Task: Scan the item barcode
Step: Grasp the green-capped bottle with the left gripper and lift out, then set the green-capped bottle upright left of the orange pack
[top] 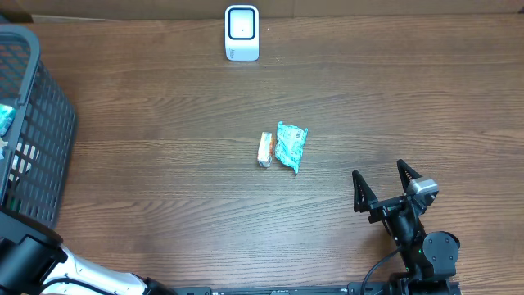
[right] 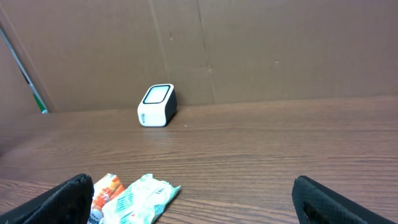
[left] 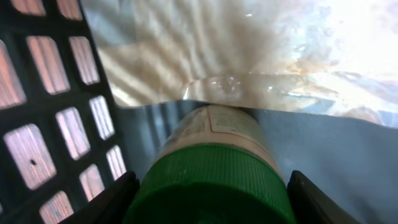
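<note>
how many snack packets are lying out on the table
2: an orange-and-white packet mid-table and a teal packet right beside it. The basket at the left edge may hide more.

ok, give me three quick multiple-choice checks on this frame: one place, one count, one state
1. Scanner sits: A far side, centre; B near side, left; C near side, right.
2. Packets mid-table: A one; B two; C four.
3. Right gripper is: A open, empty; B shut on a packet; C shut, empty.

Answers: 1 A, overhead shows it at the far edge, mid-width. 2 B, a teal one and an orange one lie side by side. 3 A, its fingers stand wide apart with nothing between them.
</note>
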Motion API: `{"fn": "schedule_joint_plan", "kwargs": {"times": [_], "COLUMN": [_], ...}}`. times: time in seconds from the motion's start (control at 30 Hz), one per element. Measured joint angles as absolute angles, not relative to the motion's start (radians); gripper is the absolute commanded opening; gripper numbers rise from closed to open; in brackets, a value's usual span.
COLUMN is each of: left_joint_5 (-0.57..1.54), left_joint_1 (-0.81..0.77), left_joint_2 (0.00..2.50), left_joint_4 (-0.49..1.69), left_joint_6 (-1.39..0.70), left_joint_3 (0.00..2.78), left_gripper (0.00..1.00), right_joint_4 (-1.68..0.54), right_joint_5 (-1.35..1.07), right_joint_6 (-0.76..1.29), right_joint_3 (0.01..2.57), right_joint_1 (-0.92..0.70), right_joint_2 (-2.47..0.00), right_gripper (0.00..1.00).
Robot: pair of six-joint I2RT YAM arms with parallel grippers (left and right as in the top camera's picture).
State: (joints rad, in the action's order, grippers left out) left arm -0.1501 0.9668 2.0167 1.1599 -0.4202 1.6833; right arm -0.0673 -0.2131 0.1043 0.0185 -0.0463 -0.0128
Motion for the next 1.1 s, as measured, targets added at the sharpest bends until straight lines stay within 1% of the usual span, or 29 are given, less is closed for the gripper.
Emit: {"fn": "schedule_joint_plan", "kwargs": {"times": [0.07,0.17,0.27,0.53,0.83,1.0,1.1], "left_joint_5": [-0.125,-0.077,-0.023,0.189,0.545,0.693,0.745], "left_joint_1": [0.966,0.966,0.966,0.966,0.962,0.945,0.900], "left_joint_2": [2.019,2.027,2.030,2.032,2.032,2.003,1.950], "left_joint_4": [1.186,1.214,1.237,1.303,1.343,1.346,1.385], "left_joint_6": [-0.420,-0.420,-0.420,-0.420,-0.420,-0.420,-0.415], "left_joint_3": [1.709,1.788,1.900,2.250,2.580,2.658,2.662], "left_gripper": [0.29,0.35,0.37,0.38,0.36,0.37,0.36], "right_joint_4": [-0.067,-0.068,-0.068,-0.068,-0.067,-0.068,-0.068], "right_joint_5": [-0.213,-0.213,-0.213,-0.213,-0.213,-0.213,-0.213], "right_joint_6": [0.104,0.105,0.105,0.104,0.104,0.105,0.104], "right_joint_3": [0.019,0.019,0.019,0.019,0.019,0.019,0.019], "right_joint_1": [-0.046,-0.046,-0.046,-0.046,-0.046,-0.046,-0.046], "right_joint_2": [-0.013,-0.013,-0.013,-0.013,-0.013,-0.013,-0.013], "right_gripper": [1.00,1.00,1.00,1.00,1.00,1.00,1.00]}}
